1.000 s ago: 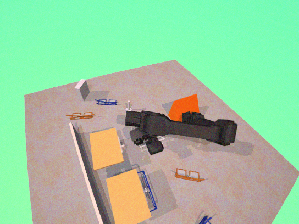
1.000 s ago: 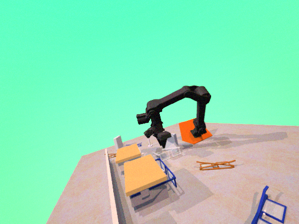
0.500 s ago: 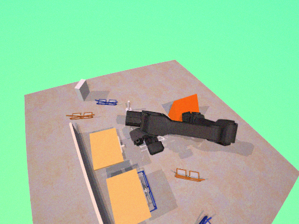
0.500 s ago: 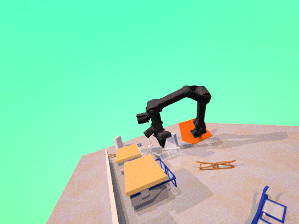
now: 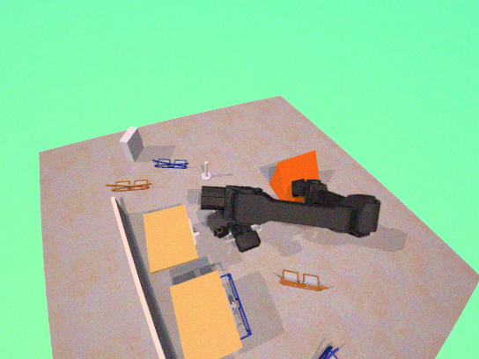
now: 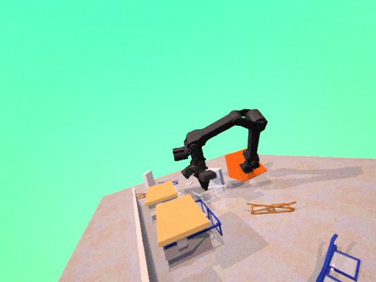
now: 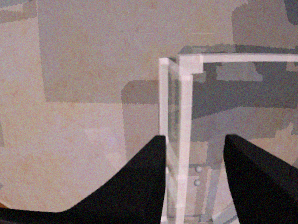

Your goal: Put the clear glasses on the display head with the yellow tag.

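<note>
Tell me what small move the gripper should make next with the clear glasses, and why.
Probably close the fingers a little more before lifting. In the wrist view the gripper straddles one upright end of the clear glasses, but a gap shows between the frame and the finger on the picture's right, so nothing looks clamped yet. Lifting now would likely leave the glasses behind on the table.

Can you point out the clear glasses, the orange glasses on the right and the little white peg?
clear glasses (image 7: 176, 129), wrist view, upright frame bar.
orange glasses (image 5: 308, 286), top view, lower frame bar.
white peg (image 5: 206, 169), top view, its stem.
</note>
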`<act>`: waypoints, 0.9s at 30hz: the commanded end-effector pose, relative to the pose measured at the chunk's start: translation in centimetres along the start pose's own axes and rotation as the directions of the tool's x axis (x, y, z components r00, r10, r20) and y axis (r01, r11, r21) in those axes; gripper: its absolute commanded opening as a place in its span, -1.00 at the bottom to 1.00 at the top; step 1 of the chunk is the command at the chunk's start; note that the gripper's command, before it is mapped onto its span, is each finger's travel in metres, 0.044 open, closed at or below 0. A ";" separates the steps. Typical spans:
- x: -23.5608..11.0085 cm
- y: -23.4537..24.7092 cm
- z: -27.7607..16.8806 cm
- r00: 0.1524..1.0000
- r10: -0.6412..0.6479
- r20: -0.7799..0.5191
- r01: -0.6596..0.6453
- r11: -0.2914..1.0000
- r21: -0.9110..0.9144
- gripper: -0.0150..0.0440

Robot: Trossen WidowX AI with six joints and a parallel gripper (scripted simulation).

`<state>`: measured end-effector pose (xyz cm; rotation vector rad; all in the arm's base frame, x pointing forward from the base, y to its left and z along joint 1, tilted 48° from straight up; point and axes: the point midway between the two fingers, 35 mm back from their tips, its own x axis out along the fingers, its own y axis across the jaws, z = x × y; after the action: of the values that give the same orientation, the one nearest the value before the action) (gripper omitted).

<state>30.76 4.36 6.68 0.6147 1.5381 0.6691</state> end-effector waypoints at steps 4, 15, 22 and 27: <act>1.2 0.3 0.0 1.000 0.004 -0.001 -0.004 1.000 0.003 -0.08; 3.0 0.6 -0.1 1.000 0.006 -0.001 -0.006 1.000 0.002 -0.08; 3.7 0.7 -0.2 1.000 0.008 -0.002 -0.008 1.000 0.002 -0.08; 3.7 0.4 -0.2 1.000 0.008 -0.002 -0.008 1.000 0.002 -0.08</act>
<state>30.32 7.40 4.63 0.6163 1.5392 0.6750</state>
